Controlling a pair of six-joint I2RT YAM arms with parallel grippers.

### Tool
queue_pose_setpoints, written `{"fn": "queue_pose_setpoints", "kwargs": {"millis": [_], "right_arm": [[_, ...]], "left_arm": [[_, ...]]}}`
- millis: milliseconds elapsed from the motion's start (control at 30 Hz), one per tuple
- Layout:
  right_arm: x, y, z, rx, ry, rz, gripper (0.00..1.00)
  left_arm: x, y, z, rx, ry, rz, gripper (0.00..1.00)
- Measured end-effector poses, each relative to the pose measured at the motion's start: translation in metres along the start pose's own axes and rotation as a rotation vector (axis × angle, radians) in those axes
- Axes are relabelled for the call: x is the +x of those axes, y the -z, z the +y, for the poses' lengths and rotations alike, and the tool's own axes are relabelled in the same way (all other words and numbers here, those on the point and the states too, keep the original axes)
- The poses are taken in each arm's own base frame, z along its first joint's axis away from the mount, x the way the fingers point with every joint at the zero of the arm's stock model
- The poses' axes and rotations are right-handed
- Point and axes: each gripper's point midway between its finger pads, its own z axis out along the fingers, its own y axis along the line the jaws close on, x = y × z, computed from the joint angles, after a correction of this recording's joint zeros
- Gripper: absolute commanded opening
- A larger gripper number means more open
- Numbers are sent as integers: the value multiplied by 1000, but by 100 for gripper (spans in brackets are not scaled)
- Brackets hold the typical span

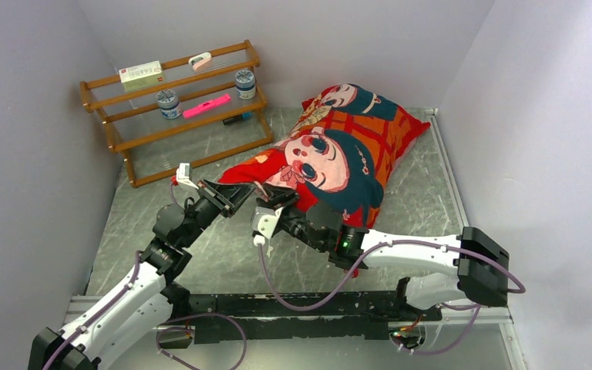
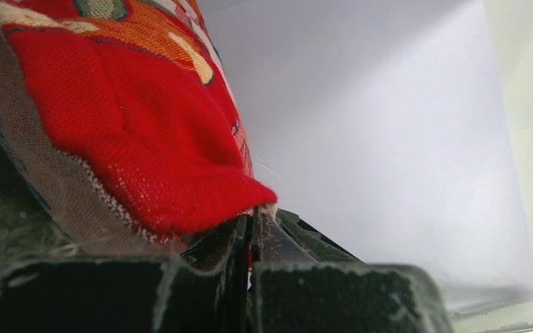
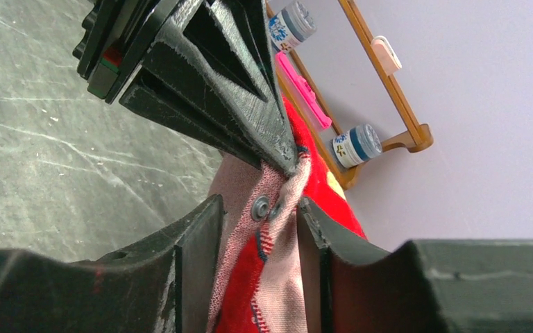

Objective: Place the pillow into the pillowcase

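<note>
Pillowcase (image 1: 339, 146) lies plump across the far right of the table (image 1: 432, 208), its printed face up, and we see no white of the pillow anywhere, so we judge the pillow to be wholly inside and the stuffing step done; what is in hand now is the finishing of the open end, which points toward the arms at the near left corner of the case. Both arms meet at that corner. Our left gripper (image 2: 253, 222) has its jaws pressed together on the red hem, with only a thin edge of cloth between the pads. Our right gripper (image 3: 260, 229) stands just beside it, the jaws narrowly apart and filled by a bunched fold showing the paler reverse; we take it to be still closing on that fold, though the pads themselves are partly hidden. A small metal snap (image 3: 260, 207) sits on the cloth between the right fingers. We judge the next move calls for closing the right jaws on the snap to press it shut, so the mouth of the pillowcase closes over the pillow, without tugging the hem out of the left grip
</note>
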Motion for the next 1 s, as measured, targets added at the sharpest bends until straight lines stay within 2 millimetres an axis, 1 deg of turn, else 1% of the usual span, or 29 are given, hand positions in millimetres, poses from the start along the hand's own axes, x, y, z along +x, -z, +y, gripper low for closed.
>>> {"fn": "queue_pose_setpoints", "kwargs": {"millis": [233, 367, 667, 867, 933, 1000], "right_arm": [[0, -1, -2, 16, 42, -17, 33], [3, 0, 0, 23, 62, -19, 24], [4, 1, -3, 43, 73, -25, 22], [2, 1, -5, 52, 70, -32, 18], [2, 1, -5, 53, 68, -34, 18], [2, 0, -5, 55, 66, -35, 22]], "left_arm": [[-1, 1, -3, 11, -1, -2, 5], [0, 1, -3, 8, -1, -1, 5], [0, 1, -2, 3, -1, 0, 5], [-1, 1, -4, 7, 1, -1, 5], [-1, 1, -4, 8, 2, -1, 5], [-1, 1, -4, 8, 2, -2, 5]]}}
